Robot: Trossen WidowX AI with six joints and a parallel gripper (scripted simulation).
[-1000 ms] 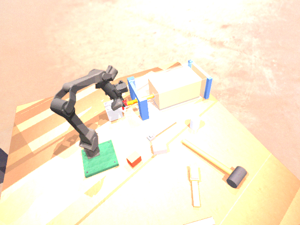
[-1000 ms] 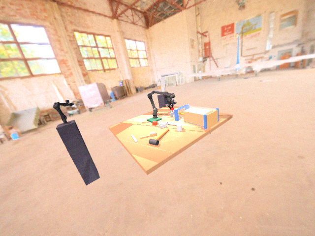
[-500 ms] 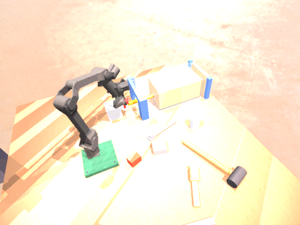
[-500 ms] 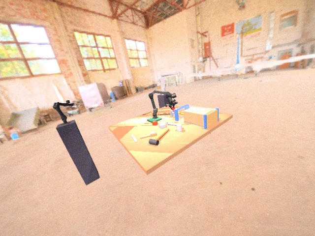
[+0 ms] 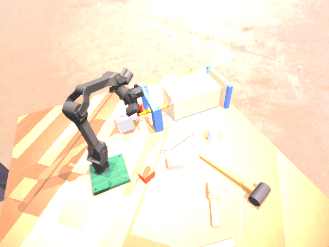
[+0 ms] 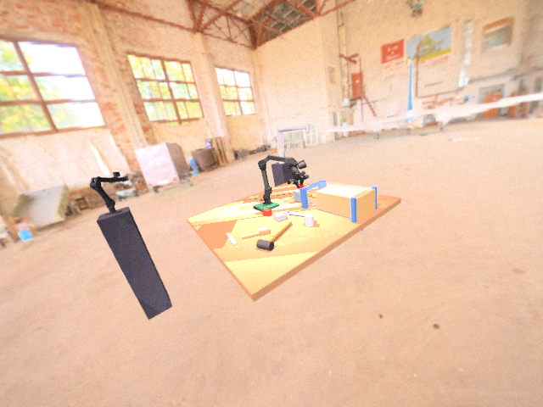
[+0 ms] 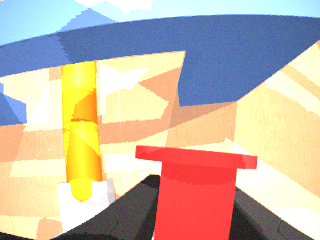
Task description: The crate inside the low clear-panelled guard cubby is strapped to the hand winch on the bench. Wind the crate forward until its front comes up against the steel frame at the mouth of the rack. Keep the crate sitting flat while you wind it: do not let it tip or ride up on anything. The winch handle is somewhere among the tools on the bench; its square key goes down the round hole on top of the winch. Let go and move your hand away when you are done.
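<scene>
My gripper is shut on the red knob of the winch handle, beside the rack mouth. The pale grey winch stands below and beside it; the handle's key and the round hole are hidden. The orange-yellow strap runs from the winch under the blue steel frame to the crate. The cream crate sits inside the clear-panelled cubby and looks flat. A gap shows between its front and the frame.
A white block, a slim tool, a white cylinder and a black-headed mallet lie or stand on the bench. A red block is near the green base plate.
</scene>
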